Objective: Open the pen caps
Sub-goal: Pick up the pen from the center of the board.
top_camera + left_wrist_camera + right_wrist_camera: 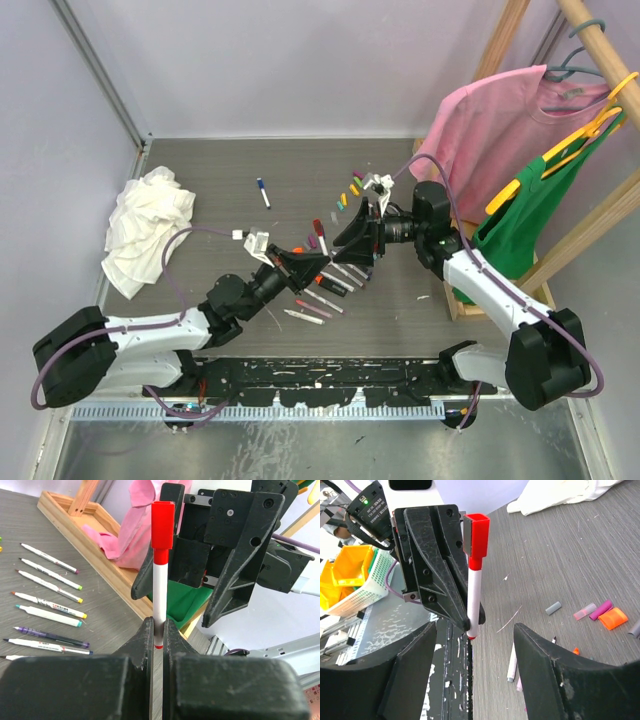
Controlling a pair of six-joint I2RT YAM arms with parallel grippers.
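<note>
Above left end effector's [157, 630] gripped pen [158, 590]: red cap [162, 524].

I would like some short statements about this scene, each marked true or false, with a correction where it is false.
1. The left gripper is shut on a pen. True.
2. The pen's red cap is off. False: it sits on the end of the barrel.
3. The right gripper is open. True.
4. In the top view, the white cloth lies at the right side of the table. False: it lies at the left side.
</note>
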